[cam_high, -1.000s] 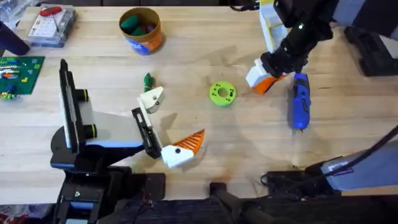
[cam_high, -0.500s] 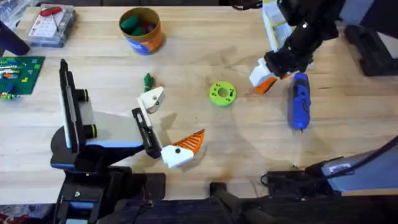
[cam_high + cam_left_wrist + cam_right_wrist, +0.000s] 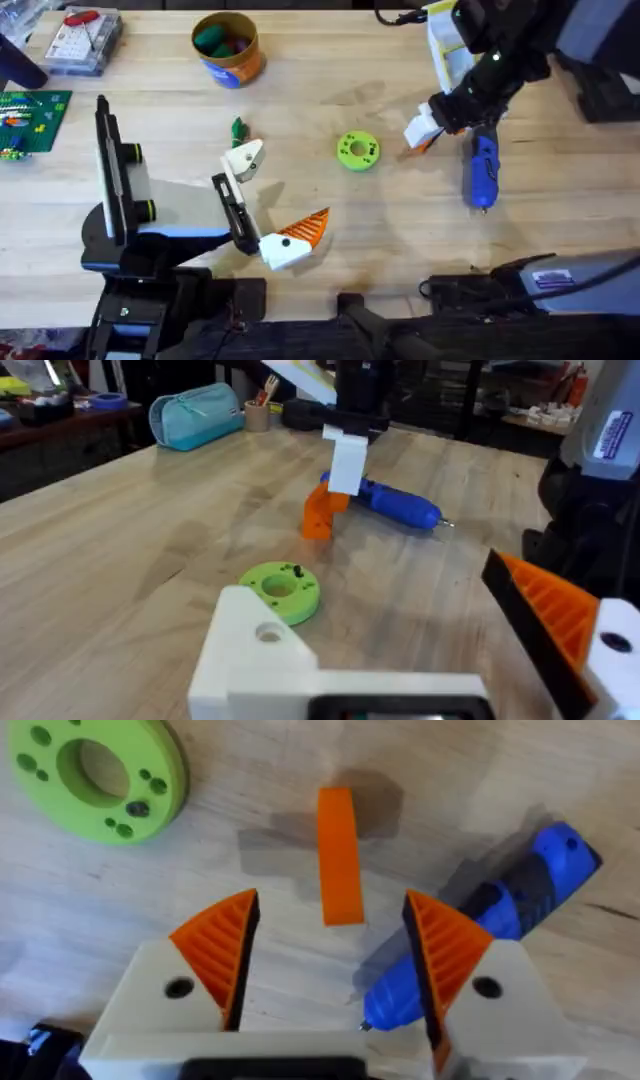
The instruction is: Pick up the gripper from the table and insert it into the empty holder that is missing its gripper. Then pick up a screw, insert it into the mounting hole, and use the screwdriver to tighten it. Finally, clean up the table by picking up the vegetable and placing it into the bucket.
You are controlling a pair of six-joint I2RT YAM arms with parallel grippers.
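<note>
Orange wedge: the gripper (image 3: 339,855) lies flat on the wooden table (image 3: 300,100), directly below the right gripper (image 3: 330,960) and in line with the gap between its two ribbed pads. The pads stand wide apart, one on each side of the wedge, and neither touches it. In the overhead view the right gripper (image 3: 428,128) hangs over the wedge, of which a small orange sliver shows.

One screwdriver (image 3: 483,168) lies just beside the wedge on its right, blue body flat on the table, thin metal tip pointing toward the robot's side of the table. One green disc (image 3: 358,150) with holes lies to the left of the wedge, apart from it.

One empty holder (image 3: 244,158) tips a black bracket left of the disc. One vegetable (image 3: 238,129) lies just behind the holder. One bucket (image 3: 227,47) stands at the far edge, well apart from the vegetable, with green and red items inside.

The left gripper (image 3: 420,650) sits raised at the near left; one white base and one orange pad (image 3: 555,610) stand far apart, holding nothing. In the overhead view its ribbed orange finger (image 3: 300,232) hangs well above the table.
</note>
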